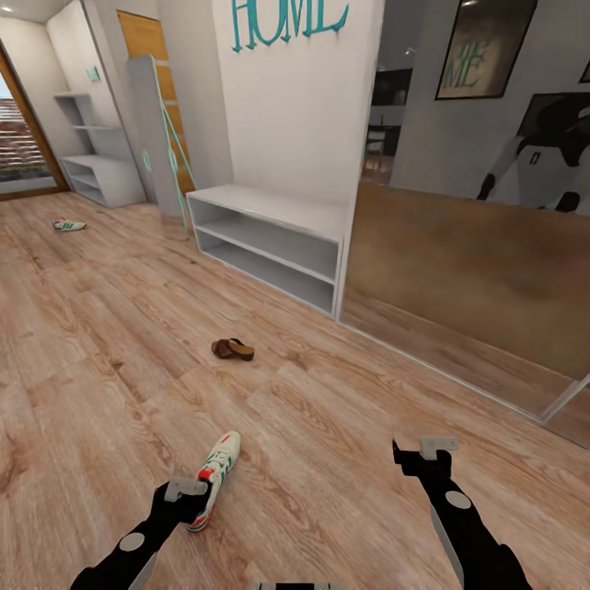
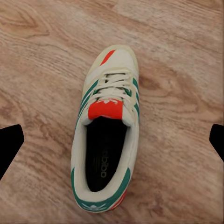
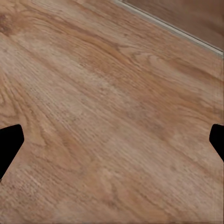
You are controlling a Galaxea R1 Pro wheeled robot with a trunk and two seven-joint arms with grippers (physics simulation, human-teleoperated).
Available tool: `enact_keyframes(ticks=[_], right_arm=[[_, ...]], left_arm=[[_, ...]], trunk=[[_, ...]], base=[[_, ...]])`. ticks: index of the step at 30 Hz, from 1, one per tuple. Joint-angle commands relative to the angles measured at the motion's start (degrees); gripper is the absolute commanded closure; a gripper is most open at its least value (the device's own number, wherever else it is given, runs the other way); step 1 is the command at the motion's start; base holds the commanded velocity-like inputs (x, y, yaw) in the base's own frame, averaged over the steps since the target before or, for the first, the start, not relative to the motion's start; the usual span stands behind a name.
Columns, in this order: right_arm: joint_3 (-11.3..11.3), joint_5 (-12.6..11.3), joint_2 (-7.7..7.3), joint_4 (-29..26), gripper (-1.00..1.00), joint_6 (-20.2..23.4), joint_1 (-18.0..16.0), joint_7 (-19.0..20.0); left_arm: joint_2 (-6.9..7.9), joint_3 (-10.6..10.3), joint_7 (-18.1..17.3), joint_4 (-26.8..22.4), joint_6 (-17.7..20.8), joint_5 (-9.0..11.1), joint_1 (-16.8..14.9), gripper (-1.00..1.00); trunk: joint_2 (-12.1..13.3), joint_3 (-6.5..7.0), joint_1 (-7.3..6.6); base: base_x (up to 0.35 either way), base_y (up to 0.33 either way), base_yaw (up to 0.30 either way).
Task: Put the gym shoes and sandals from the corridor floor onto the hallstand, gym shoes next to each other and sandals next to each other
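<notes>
The left pincer (image 1: 199,501) hangs low over the corridor floor (image 1: 106,369), directly above the heel end of a gym shoe (image 1: 215,475) that lies on its sole with the toe pointing away from the robot. In the left wrist view the same gym shoe (image 2: 108,130) lies between the two dark fingertips (image 2: 9,144), which stand wide apart at either edge of the picture, well clear of the shoe's sides; the pincer is fully spread and holds nothing. The shoe's red-orange tongue and dark inner sole face up towards the camera.

The right pincer (image 1: 422,459) hovers over bare planks to the right, well apart from the shoe. In the right wrist view its fingertips (image 3: 9,144) are likewise spread wide with nothing between them but wood-grain floor (image 3: 112,112).

Further ahead, a brown sandal (image 1: 233,349) rests on the floor, near the low white shelf bench (image 1: 270,225) that stands against the wall beneath teal "HOME" lettering (image 1: 287,20). The second gym shoe (image 1: 69,224) lies far off to the left on the floor, near the hallstand (image 1: 98,172) at the corridor's end. A mirrored panel (image 1: 475,270) runs along the right-hand wall.
</notes>
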Motion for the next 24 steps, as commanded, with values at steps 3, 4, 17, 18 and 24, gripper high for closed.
enact_keyframes(ticks=[3, 4, 17, 18, 24], right_arm=[[-0.1, 0.6, 0.03, 0.0, -1.0, -0.1, 0.0, 0.1], [-0.1, 0.6, 0.03, 0.0, -1.0, -0.1, 0.0, 0.1], [-0.1, 0.6, 0.03, 0.0, -1.0, -0.1, 0.0, 0.1], [-0.1, 0.6, 0.03, 0.0, -1.0, -0.1, 0.0, 0.1], [0.0, 0.7, -0.05, 0.1, -1.0, -0.1, 0.0, 0.1]], left_arm=[[0.08, 0.0, -0.1, 0.0, -0.3, -0.5, 0.0, -1.0], [0.09, 0.0, -0.1, 0.0, -0.3, -0.5, 0.0, -1.0], [0.09, -0.1, -0.2, 0.0, -0.4, -0.6, 0.0, -1.0], [0.09, 0.0, -0.2, 0.0, -0.4, -0.6, 0.0, -1.0], [0.04, 0.1, -0.2, 0.0, -0.4, -0.5, 0.0, -1.0]], trunk=[[-0.1, -0.99, 0.06], [-0.1, -1.3, 0.09], [-0.1, -2.55, 0.11], [-0.1, -2.57, 0.11], [-0.1, -2.63, 0.11]], base=[[0.0, 0.0, 0.0], [0.0, 0.0, 0.0], [0.002, 0.0, 0.0], [0.055, 0.0, 0.0], [0.152, 0.0, 0.0]])
